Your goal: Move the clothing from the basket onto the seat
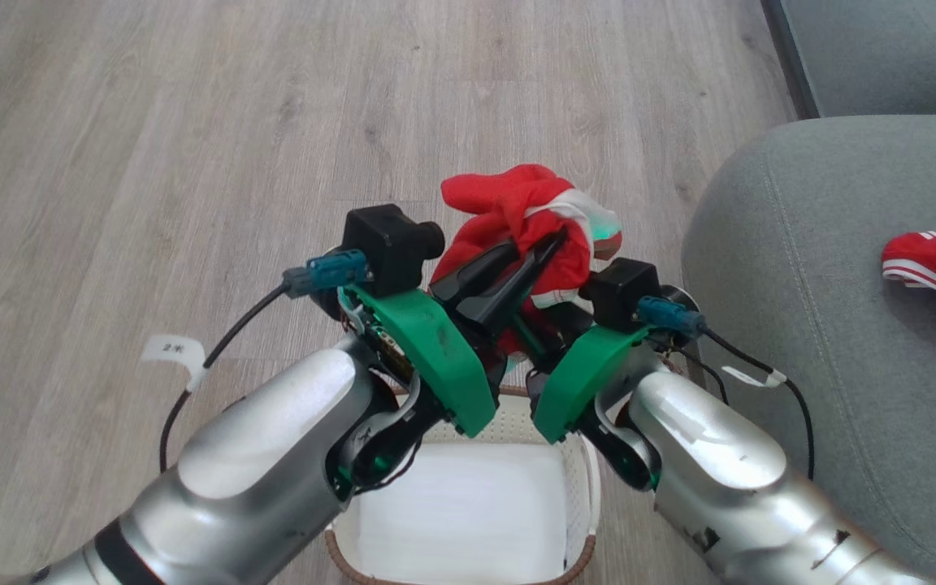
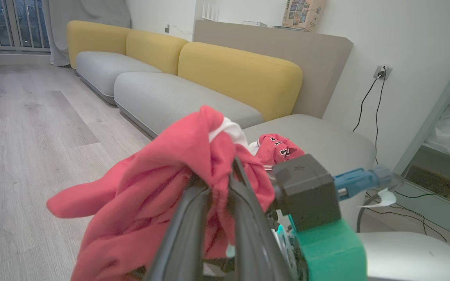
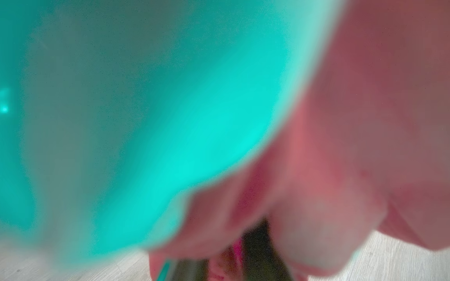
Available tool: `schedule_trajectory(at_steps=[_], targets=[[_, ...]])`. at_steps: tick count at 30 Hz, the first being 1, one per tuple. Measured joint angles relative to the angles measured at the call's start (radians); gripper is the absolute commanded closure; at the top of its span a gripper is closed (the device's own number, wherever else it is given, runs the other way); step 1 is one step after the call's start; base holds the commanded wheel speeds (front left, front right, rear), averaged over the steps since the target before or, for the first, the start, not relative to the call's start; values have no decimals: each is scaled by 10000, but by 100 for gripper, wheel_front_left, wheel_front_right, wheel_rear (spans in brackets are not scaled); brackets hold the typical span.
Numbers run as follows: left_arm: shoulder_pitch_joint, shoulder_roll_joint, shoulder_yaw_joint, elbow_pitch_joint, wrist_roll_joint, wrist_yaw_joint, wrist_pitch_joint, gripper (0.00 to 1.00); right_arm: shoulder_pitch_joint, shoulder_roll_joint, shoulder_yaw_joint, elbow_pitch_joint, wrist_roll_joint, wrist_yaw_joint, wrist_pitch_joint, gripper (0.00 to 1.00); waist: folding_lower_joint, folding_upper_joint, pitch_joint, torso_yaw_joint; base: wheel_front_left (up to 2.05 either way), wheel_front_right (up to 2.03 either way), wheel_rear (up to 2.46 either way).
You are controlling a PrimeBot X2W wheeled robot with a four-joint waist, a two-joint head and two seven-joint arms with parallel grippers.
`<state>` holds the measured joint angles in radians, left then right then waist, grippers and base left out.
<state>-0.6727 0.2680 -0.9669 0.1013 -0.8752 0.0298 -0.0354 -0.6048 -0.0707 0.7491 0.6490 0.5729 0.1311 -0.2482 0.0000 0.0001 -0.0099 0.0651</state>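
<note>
Slippage risk: left hand (image 1: 549, 248) pinches the red jersey (image 1: 509, 199) by a thin bunched fold, aloft at 12 o'clock of the basket (image 1: 580, 487); the state of the right hand (image 3: 225, 265) cannot be told, so a swing toward the seat (image 1: 801, 284) at 3 o'clock could drop it on the floor (image 1: 192, 162).

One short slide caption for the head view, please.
Left hand holds a red garment, out of the white basket, near the grey seat.
</note>
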Motion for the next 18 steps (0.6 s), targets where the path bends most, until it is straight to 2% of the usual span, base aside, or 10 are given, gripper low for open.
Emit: schedule_trajectory(at_steps=[7, 13, 18], targets=[[0, 59, 59, 65, -2, 21, -102, 100, 79, 4, -378, -393, -221, 0, 0, 100, 0, 0, 33, -103, 0, 0, 0], [7, 188, 142, 247, -67, 71, -190, 100, 716, -6, -1076, -694, -468, -2, 0, 100, 0, 0, 66, -179, 0, 0, 0], [53, 407, 259, 372, -94, 148, -286, 100, 1171, -71, -1941, -1438, -779, 0, 0, 100, 0, 0, 88, -305, 0, 0, 0]])
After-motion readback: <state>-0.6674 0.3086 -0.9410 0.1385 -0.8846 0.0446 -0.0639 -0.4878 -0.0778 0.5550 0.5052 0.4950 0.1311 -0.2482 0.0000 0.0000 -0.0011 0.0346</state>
